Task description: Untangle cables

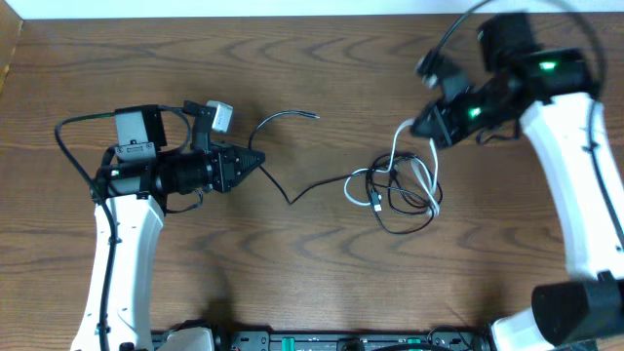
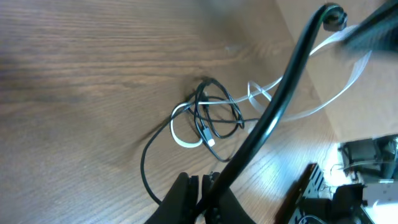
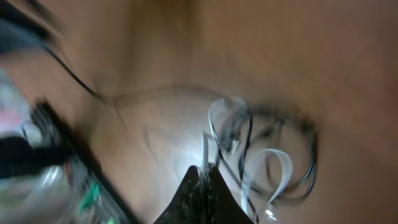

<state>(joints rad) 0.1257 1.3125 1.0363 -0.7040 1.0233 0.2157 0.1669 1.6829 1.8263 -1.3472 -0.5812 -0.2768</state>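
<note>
Plainly, the left claw point(image 1: 255, 161) is pinched shut on a black cable point(image 1: 290, 198). Its free end curls above the claw, and the rest runs right into the tangle point(image 1: 402, 200) lying on the table point(image 1: 292, 58). Which cord crosses which there is hard to tell. A white cable point(image 1: 435, 185) rises to the right claw point(image 1: 427, 129), closed on it; that wrist view is blurred.

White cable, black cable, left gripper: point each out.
white cable point(image 2: 185, 142), left wrist view, bottom of its loop.
black cable point(image 2: 280, 99), left wrist view, middle of the raised span.
left gripper point(image 1: 257, 160), overhead view, between its fingertips.
</note>
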